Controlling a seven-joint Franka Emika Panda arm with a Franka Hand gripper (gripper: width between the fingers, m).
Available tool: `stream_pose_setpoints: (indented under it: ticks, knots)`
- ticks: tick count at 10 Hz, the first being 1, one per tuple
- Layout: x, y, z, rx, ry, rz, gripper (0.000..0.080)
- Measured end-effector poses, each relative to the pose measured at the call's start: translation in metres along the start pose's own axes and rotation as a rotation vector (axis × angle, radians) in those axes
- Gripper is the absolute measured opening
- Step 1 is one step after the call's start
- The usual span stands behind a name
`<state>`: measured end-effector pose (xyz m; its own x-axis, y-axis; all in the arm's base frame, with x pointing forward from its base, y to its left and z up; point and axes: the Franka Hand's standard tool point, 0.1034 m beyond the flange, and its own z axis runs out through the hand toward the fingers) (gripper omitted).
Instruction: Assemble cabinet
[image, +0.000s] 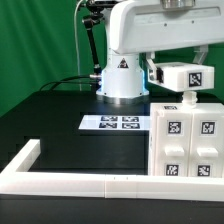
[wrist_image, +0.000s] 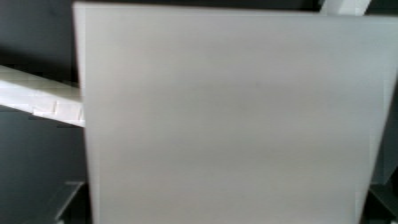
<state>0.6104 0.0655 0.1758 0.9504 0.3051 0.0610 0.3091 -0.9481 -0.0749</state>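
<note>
The cabinet (image: 186, 140) is a white box with square tags on its front, standing at the exterior view's right. My gripper (image: 160, 72) hangs just above it. It holds a white tagged cabinet part (image: 184, 76) whose narrow stem reaches down to the cabinet's top. In the wrist view this white part (wrist_image: 222, 115) fills almost the whole picture as a flat pale panel between the fingertips, which show at the bottom. Dark strips show along its left side and at its right edge.
The marker board (image: 114, 123) lies flat in front of the arm's base (image: 120, 80). A long low white wall (image: 70, 182) runs along the front and turns back at the exterior view's left. It also shows in the wrist view (wrist_image: 36, 95). A green curtain stands behind.
</note>
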Motion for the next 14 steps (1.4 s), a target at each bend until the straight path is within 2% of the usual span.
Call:
stream_pose_setpoints:
  ticks: [6, 8, 12, 14]
  knots:
    - [0.004, -0.019, 0.010, 0.004, 0.000, 0.009, 0.0560]
    - [0.005, -0.019, 0.011, 0.005, 0.000, 0.008, 0.0560]
    - [0.003, -0.016, 0.026, 0.007, -0.011, 0.001, 0.0560]
    - [0.005, -0.014, 0.026, 0.001, 0.010, -0.009, 0.0560]
